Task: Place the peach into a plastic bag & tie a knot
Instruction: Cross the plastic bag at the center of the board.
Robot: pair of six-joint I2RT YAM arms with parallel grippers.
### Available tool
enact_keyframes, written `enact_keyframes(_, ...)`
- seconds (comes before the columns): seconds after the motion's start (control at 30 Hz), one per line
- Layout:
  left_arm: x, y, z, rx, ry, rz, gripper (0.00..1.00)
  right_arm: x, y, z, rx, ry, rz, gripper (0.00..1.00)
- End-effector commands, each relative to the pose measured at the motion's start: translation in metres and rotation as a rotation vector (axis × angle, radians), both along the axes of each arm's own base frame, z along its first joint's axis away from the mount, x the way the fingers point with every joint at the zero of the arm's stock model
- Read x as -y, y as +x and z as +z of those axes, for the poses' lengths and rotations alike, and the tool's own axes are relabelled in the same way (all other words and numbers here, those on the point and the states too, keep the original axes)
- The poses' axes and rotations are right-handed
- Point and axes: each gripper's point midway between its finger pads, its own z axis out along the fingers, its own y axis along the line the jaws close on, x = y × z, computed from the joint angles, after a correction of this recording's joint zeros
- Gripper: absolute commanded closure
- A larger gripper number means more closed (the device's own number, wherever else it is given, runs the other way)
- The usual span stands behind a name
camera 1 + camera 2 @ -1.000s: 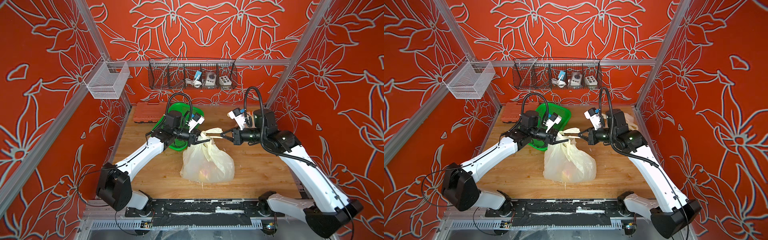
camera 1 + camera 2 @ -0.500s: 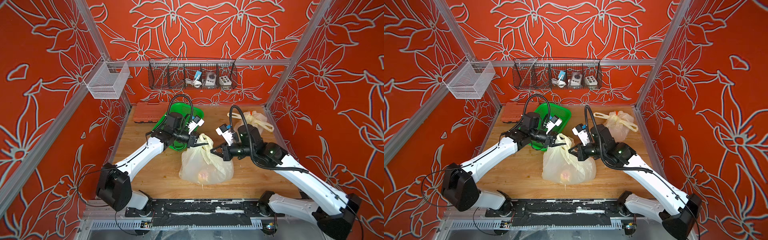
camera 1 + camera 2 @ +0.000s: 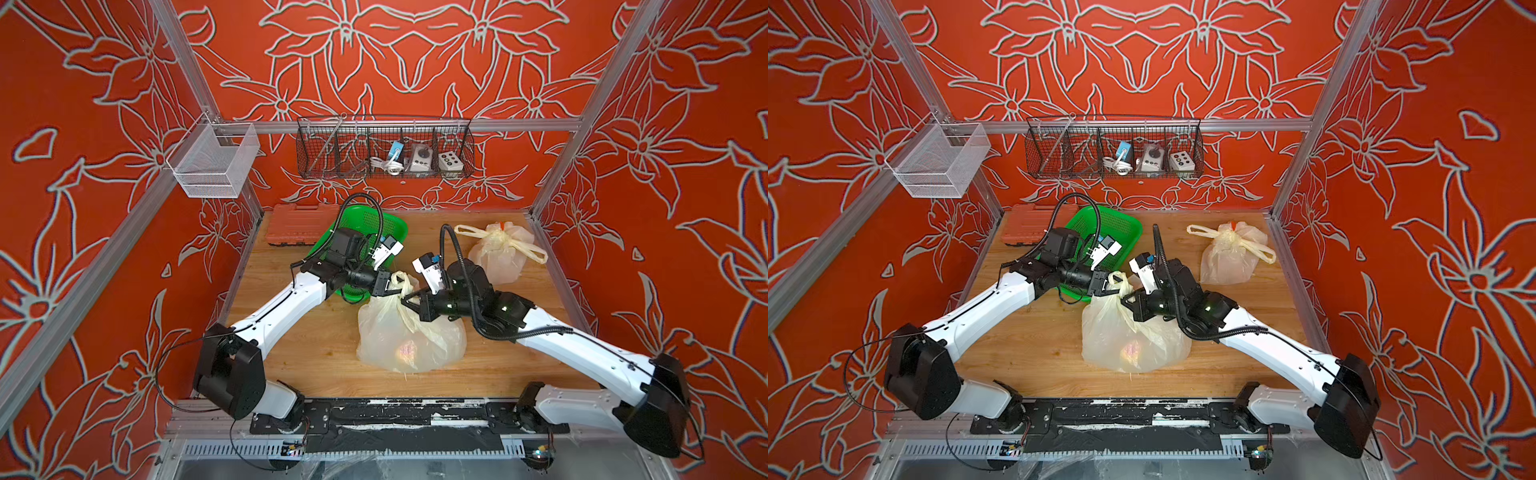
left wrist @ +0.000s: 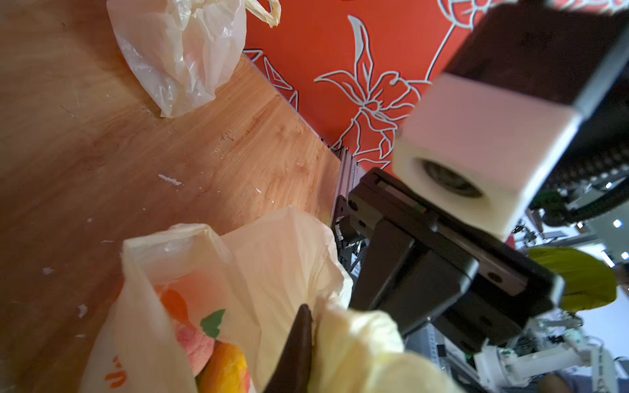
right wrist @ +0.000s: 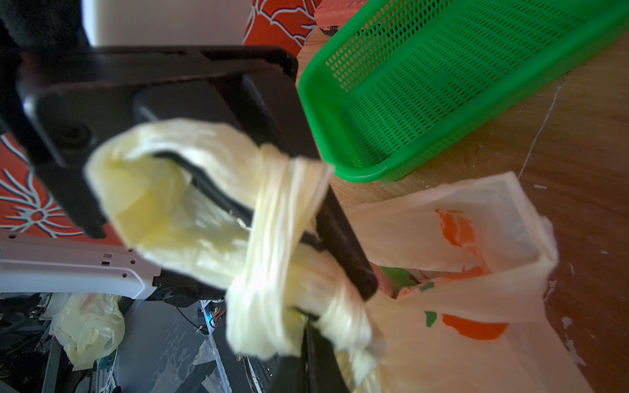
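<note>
A translucent yellowish plastic bag (image 3: pixel 386 332) sits mid-table in both top views, with the pink-orange peach (image 3: pixel 407 351) (image 3: pixel 1129 349) showing through its wall. The left wrist view shows the peach (image 4: pixel 194 343) inside the bag's mouth. My left gripper (image 3: pixel 388 289) is at the bag's top; one dark finger (image 4: pixel 299 340) shows with a bunched handle pressed against it, the other finger hidden by plastic. My right gripper (image 3: pixel 409 299) faces it, a short gap apart, shut on the other handle (image 5: pixel 272 238), which crosses over the handle looped round the left fingers.
A second tied bag (image 3: pixel 498 253) lies at the back right. A green basket (image 3: pixel 374 224) and an orange case (image 3: pixel 295 224) sit at the back left, behind the left arm. A wire rack (image 3: pixel 384 149) and a mesh basket (image 3: pixel 212 162) hang on the walls.
My right arm has swung left and down from the back right to the bag's top, uncovering the second bag. The handles have come down and together. My left gripper has barely moved.
</note>
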Motion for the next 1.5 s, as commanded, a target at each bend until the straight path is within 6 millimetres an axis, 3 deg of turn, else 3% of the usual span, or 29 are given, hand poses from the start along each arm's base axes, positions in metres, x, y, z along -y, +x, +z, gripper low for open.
enact_keyframes(0.0, -0.001, -0.008, 0.017, -0.002, -0.027, -0.030, 0.76, -0.007, -0.006, -0.010, -0.032, 0.006, 0.038, 1.00)
enact_keyframes(0.27, -0.022, -0.020, -0.005, -0.057, 0.015, -0.001, 0.67, 0.001, -0.001, -0.008, -0.059, 0.030, 0.016, 1.00)
enact_keyframes(0.53, -0.025, -0.024, -0.009, -0.054, 0.025, -0.028, 0.62, 0.005, 0.001, -0.008, -0.083, 0.034, 0.020, 1.00)
enact_keyframes(1.03, -0.019, -0.038, 0.005, -0.023, -0.058, -0.104, 0.45, -0.002, -0.004, -0.012, -0.140, 0.041, 0.047, 1.00)
enact_keyframes(1.2, -0.012, -0.033, 0.004, -0.026, -0.048, -0.100, 0.46, -0.006, -0.005, -0.011, -0.151, 0.043, 0.056, 1.00)
enact_keyframes(1.47, -0.007, -0.024, -0.006, -0.035, 0.002, -0.081, 0.57, -0.011, -0.006, -0.015, -0.164, 0.038, 0.061, 1.00)
